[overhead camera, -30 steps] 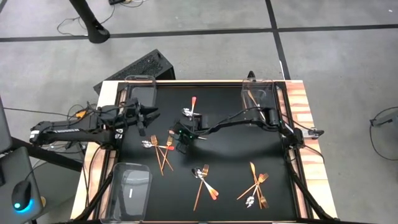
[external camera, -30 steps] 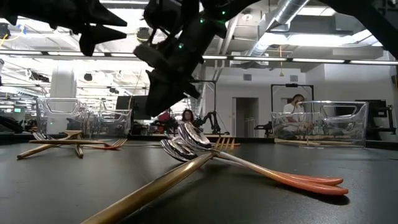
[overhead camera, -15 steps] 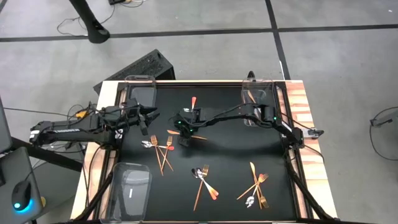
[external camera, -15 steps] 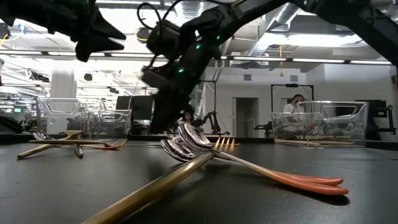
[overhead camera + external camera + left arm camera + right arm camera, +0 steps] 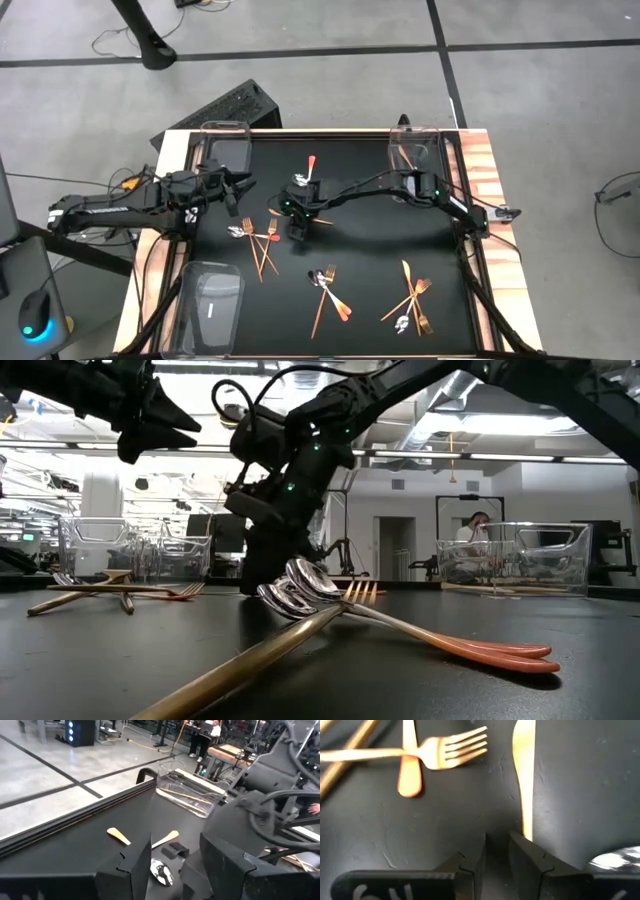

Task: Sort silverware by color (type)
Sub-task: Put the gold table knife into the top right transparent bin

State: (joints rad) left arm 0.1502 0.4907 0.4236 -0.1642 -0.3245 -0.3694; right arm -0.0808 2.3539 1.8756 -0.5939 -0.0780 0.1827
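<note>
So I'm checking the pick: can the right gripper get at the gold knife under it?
Probably yes. The right gripper is low over the gold knife, fingers slightly apart, with bare mat around; the fork lies off to one side.

Your black-topped counter (image 5: 370, 250) and its load.
Silverware (image 5: 330, 288) lies scattered around the middle; clear bins (image 5: 211, 305) sit at three corners beyond it.

Glossy metal silverware (image 5: 330, 600), matt table (image 5: 360, 260)
</note>
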